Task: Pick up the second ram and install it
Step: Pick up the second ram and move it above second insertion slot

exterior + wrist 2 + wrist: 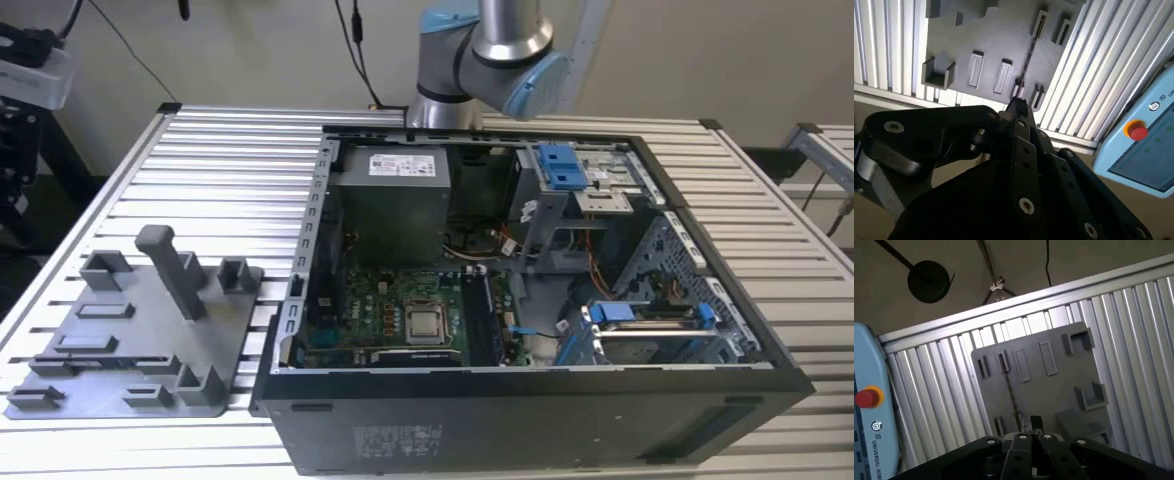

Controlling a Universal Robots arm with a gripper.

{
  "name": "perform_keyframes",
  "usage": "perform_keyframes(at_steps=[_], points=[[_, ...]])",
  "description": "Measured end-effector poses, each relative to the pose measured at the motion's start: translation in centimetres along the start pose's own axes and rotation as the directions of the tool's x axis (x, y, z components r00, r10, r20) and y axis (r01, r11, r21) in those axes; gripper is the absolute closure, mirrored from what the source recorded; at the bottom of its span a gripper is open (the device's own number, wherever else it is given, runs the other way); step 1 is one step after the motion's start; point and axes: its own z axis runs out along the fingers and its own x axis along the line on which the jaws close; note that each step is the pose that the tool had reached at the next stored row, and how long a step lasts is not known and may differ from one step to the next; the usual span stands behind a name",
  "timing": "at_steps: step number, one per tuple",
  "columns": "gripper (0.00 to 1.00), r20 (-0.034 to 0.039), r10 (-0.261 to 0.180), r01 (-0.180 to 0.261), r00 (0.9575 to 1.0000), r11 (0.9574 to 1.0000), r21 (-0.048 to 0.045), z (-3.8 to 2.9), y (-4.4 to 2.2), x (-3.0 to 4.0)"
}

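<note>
Hand [1016, 106] looks closed w/ nothing in it, tips together, hanging well above the tray [984, 35]. The 2nd ram [1029, 55] isn't picked up yet. It stands on edge straight below the hand, held btwn two slotted post pairs, and reads as a thin dark line running away from the tips in both wrist views. The slot pair just beside it is bare, so I'd judge the 1st stick is already out.

Risks as I judge them:
- A closed hand coming down on the ram would hit its top edge, poss. cracking chips or knocking it out of the posts.
- The stick is very thin edge-on. A small sideways offset and one pad lands on it or on a post, so it comes up tilted or jams.
- A hold near one end lets it swing and drag in the far posts, and the tray may lift w/ it off the bench [1094, 65].
- A skewed hold carries over to the PC case [534, 400], well apart from the hand and just past the tray. The board [387, 310] sits deep in there among cables and the drive cage, so a tilted stick could miss its socket or seat at one end only.
- A pendant [1149, 145] lies beyond the bench edge, off to the hand's side. A wide swing could clip it.
</note>
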Motion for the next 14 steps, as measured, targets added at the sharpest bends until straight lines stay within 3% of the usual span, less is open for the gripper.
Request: perform_keyframes(at_steps=[6,14], points=[[0.89,-0.0008,-0.071,0.071,0.9974,0.9974,0.0021,0.34,0.12,0.04],[0.89,-0.0022,-0.159,0.159,0.9872,0.9872,0.004,0.82,0.32,0.1]])
